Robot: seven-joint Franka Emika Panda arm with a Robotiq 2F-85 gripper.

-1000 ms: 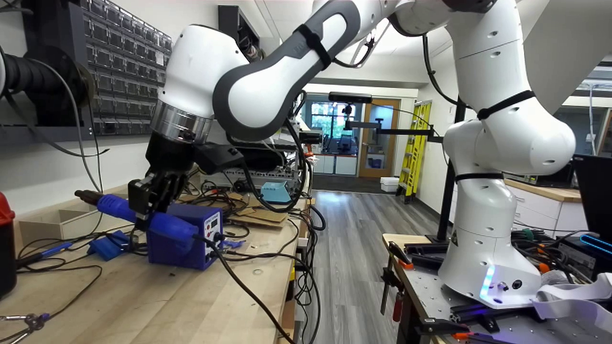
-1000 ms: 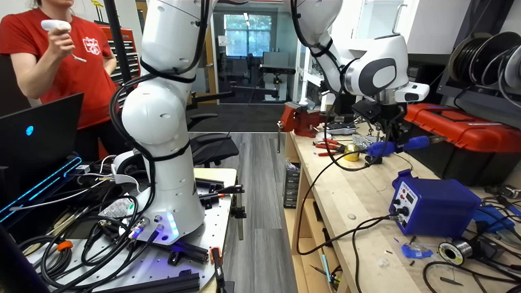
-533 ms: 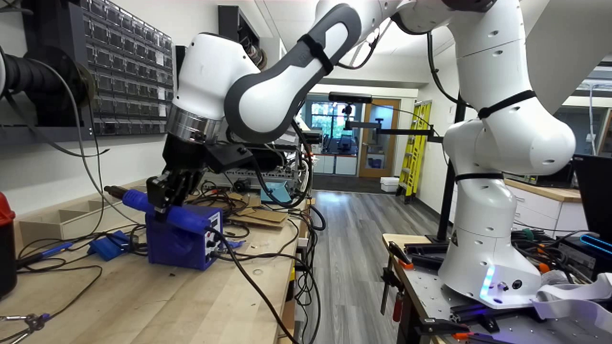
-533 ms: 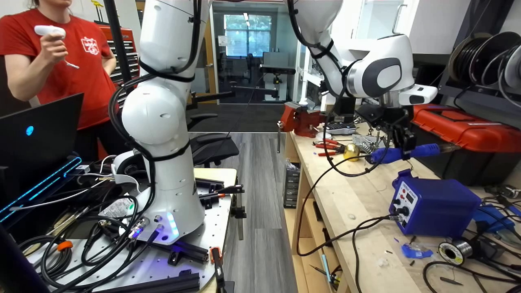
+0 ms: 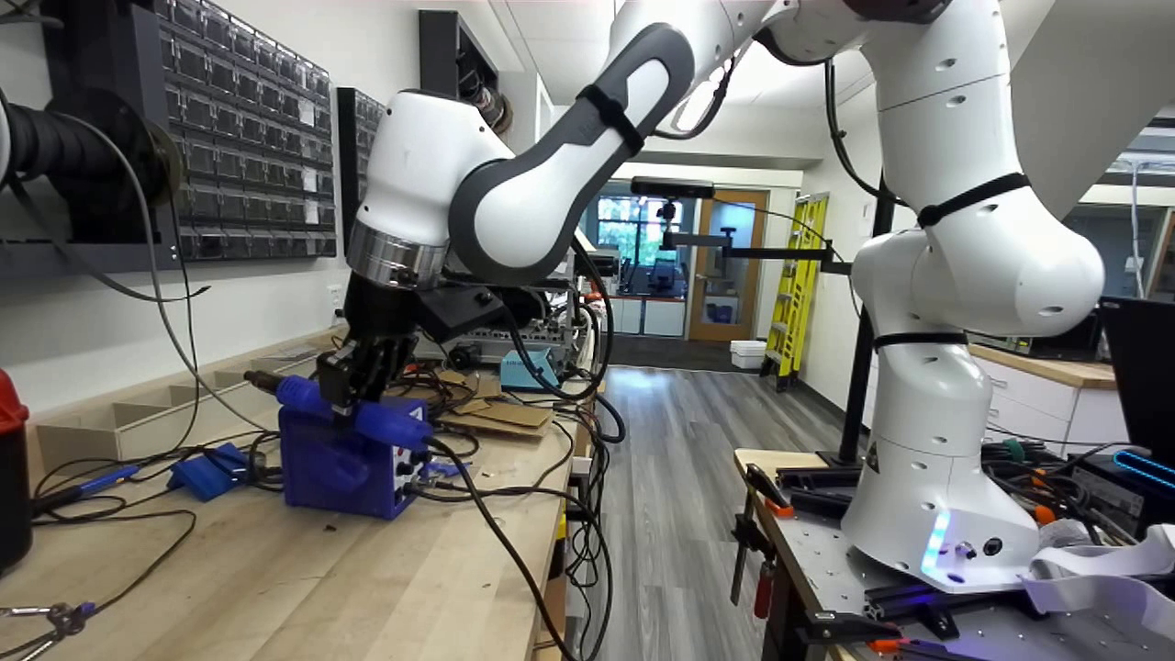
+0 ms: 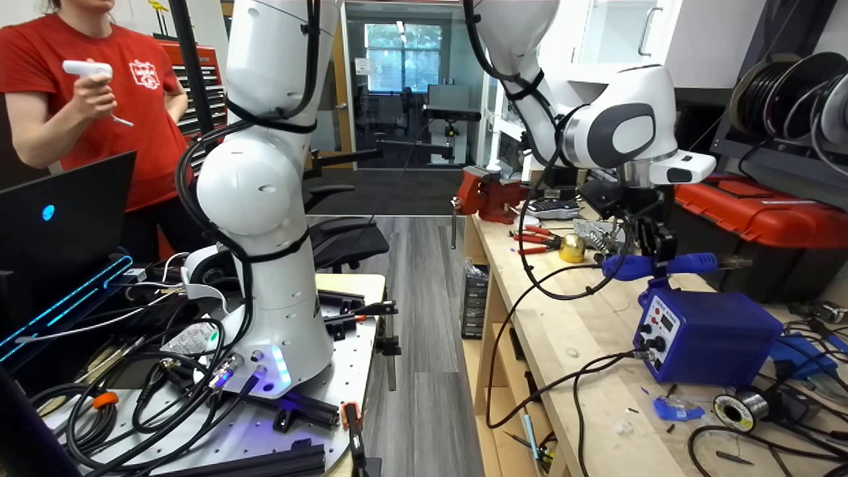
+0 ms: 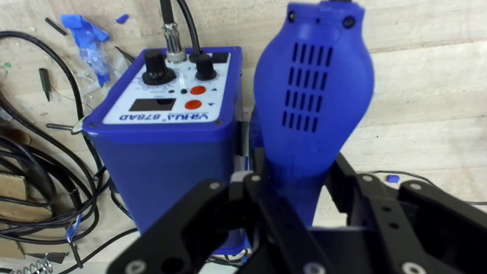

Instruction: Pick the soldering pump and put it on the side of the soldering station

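The pincer (image 7: 298,169) is closed around the pump (image 7: 314,87), holding it above the counter (image 7: 437,87); the station (image 7: 163,171) stands below and just beside the pincer. Placing seems in hand: next, align the pump with the station's side, lower it, then release.

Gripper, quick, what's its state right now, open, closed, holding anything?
Gripper: closed, holding the blue soldering pump between its fingers.
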